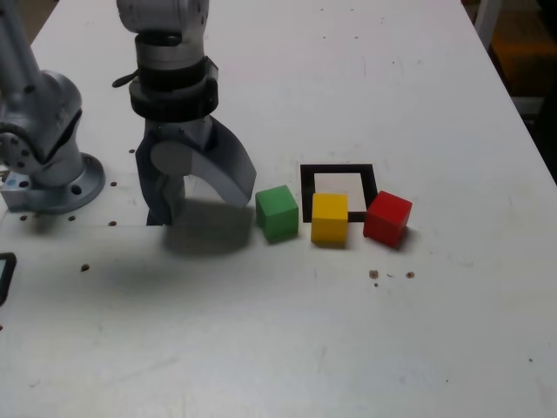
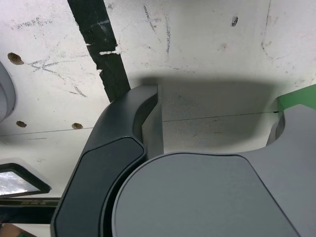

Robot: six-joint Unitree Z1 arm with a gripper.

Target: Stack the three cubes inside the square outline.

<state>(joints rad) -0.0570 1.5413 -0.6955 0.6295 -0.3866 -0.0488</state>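
Note:
In the exterior view three cubes sit in a row on the white table. The green cube (image 1: 277,212) is leftmost, the yellow cube (image 1: 330,218) is in the middle and the red cube (image 1: 387,218) is on the right. The yellow cube lies across the front edge of the square outline (image 1: 338,169). The red cube touches the outline's front right corner. My gripper (image 1: 202,205) stands open just left of the green cube, low over the table, holding nothing. In the wrist view the gripper (image 2: 217,123) spans bare table, and a sliver of the green cube (image 2: 298,98) shows beside one jaw.
The arm's grey base (image 1: 52,178) is bolted at the exterior view's left. A rounded black outline (image 1: 5,277) shows at that view's left edge. A straight black strip (image 2: 101,47) crosses the table in the wrist view. The table's edge (image 1: 522,113) runs along the exterior view's right.

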